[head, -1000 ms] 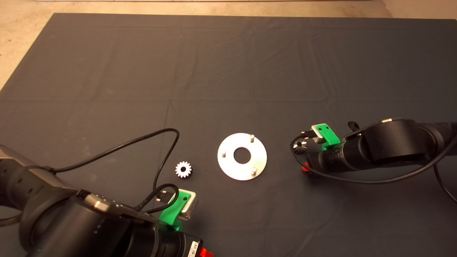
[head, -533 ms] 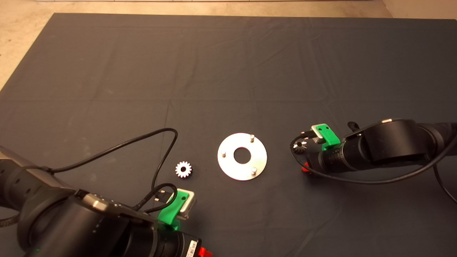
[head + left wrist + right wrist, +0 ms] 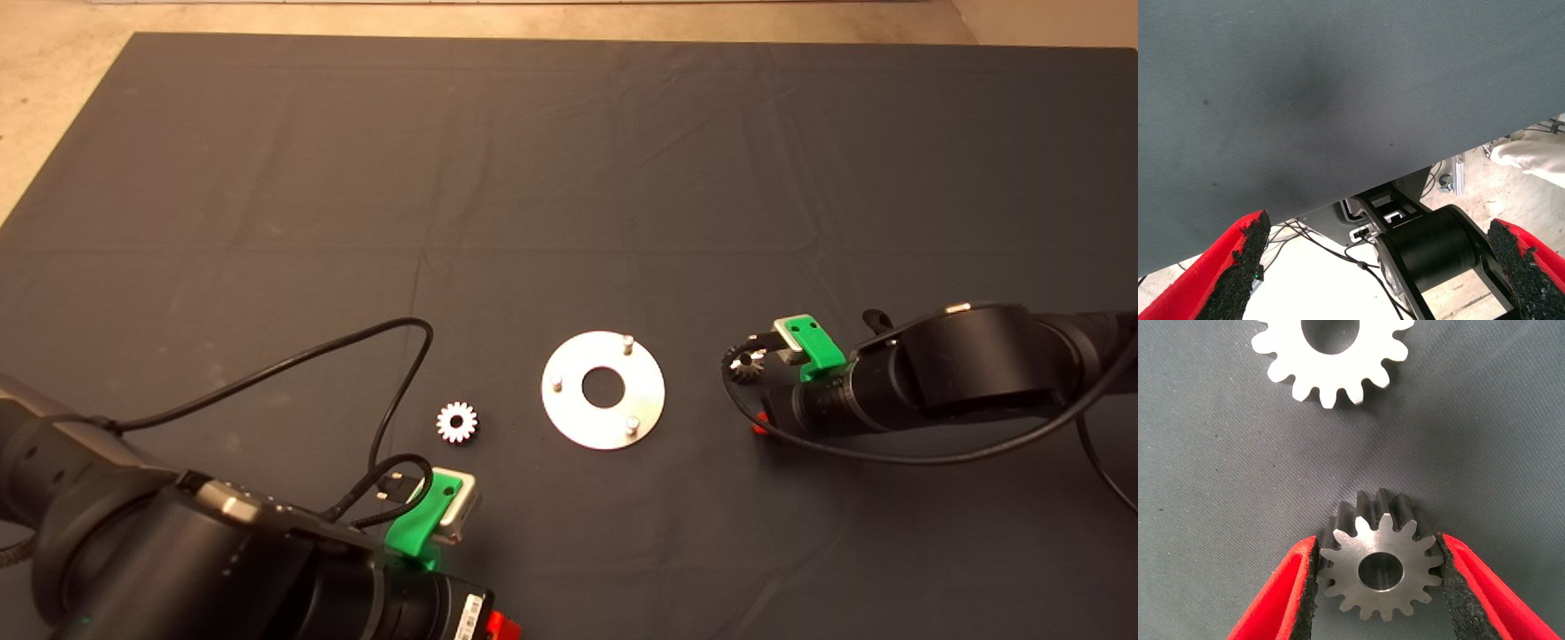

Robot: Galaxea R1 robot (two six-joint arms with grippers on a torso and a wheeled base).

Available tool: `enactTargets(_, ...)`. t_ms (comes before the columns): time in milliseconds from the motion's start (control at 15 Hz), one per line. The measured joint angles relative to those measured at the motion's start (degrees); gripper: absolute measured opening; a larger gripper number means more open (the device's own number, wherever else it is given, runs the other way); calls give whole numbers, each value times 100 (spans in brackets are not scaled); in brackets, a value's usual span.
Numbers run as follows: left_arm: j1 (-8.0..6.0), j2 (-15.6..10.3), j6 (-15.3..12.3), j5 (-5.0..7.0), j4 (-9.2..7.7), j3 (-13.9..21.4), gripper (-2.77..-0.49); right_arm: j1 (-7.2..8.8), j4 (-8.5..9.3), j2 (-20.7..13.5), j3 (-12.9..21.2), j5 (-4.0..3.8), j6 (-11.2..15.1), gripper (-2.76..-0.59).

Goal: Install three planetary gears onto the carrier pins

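The round silver carrier plate lies mid-mat with three bare upright pins. A bright silver-white gear lies flat to its left. My right gripper is to the plate's right, low at the mat, shut on a darker steel gear that is tilted between the pads. Of its fingers only a red tip shows in the head view. Another gear lies on the mat just beyond it and shows in the head view. My left gripper is open and empty at the lower left.
Black cables loop from the left arm near the white gear and around the right wrist. The left wrist view looks past the mat's edge at the robot's base and the floor.
The right arm has shifted slightly toward the mat's front with its gear between the fingers. The left arm has drawn back a little toward the lower left. Plate and white gear have not moved.
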Motion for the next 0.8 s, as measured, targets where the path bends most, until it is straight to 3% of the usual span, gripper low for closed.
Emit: enactTargets(800,0,-76,0,-2,2,0,-92,-20,-7,0,37,0,0,-226)
